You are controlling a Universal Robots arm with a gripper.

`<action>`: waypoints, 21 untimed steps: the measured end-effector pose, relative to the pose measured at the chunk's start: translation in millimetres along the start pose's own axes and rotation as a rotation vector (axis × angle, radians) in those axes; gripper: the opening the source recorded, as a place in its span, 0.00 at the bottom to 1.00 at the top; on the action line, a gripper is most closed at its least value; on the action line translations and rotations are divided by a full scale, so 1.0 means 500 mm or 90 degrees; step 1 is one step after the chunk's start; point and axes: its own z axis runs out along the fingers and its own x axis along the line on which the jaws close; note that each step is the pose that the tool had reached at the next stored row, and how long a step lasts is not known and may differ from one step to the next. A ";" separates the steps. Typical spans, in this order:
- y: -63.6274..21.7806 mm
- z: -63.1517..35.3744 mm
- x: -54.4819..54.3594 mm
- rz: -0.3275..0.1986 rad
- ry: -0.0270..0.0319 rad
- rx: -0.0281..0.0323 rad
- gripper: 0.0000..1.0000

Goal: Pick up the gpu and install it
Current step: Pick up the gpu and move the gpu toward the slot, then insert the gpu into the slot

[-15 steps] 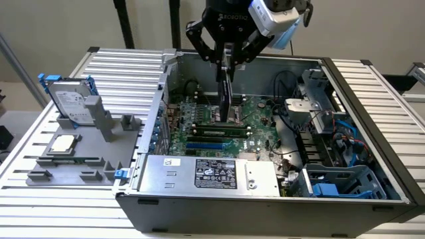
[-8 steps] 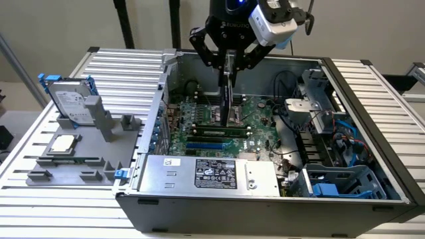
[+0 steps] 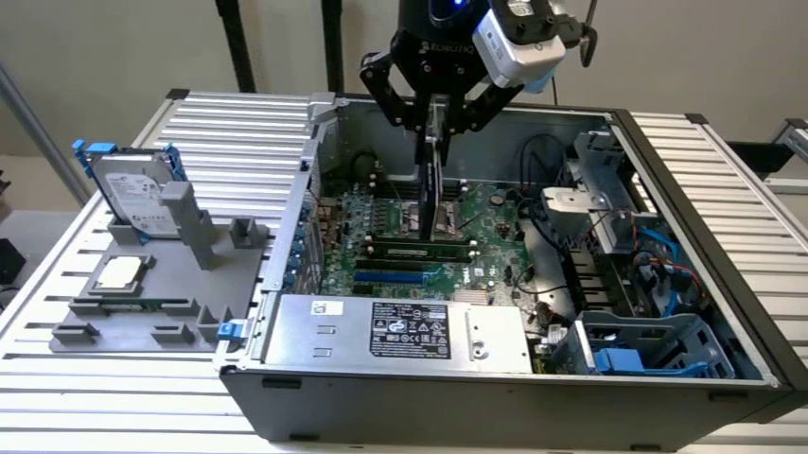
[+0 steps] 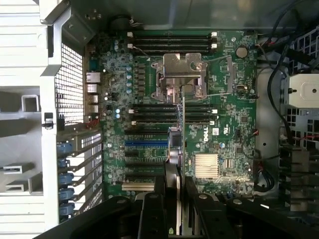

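Observation:
My gripper [image 3: 438,123] hangs over the open computer case and is shut on the gpu [image 3: 437,189]. The gpu is a thin dark card held on edge, hanging straight down from the fingers [image 3: 411,113] toward the green motherboard [image 3: 495,236]. In the wrist view the gpu [image 4: 182,119] shows as a narrow vertical edge with a silver part near my gripper [image 4: 178,204]. It sits over the black and blue expansion slots [image 4: 145,143] of the motherboard [image 4: 227,134]. Whether its lower edge touches a slot is hidden.
A grey fixture [image 3: 151,307] on the exterior view's left holds a silver hard drive in a blue frame [image 3: 136,194] and a small square chip [image 3: 120,272]. Inside the case are the power supply [image 3: 404,331], a silver CPU socket [image 4: 182,74], cables [image 3: 606,246] and a blue drive cage [image 3: 644,345].

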 end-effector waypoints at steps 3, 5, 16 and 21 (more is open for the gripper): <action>0.000 0.000 0.000 0.000 0.0000 0.0000 0.00; 0.000 0.000 0.000 0.000 0.0000 0.0000 0.00; 0.000 0.004 0.000 -0.070 0.0006 -0.0001 0.00; 0.000 0.009 0.000 -0.129 0.0012 0.0000 0.00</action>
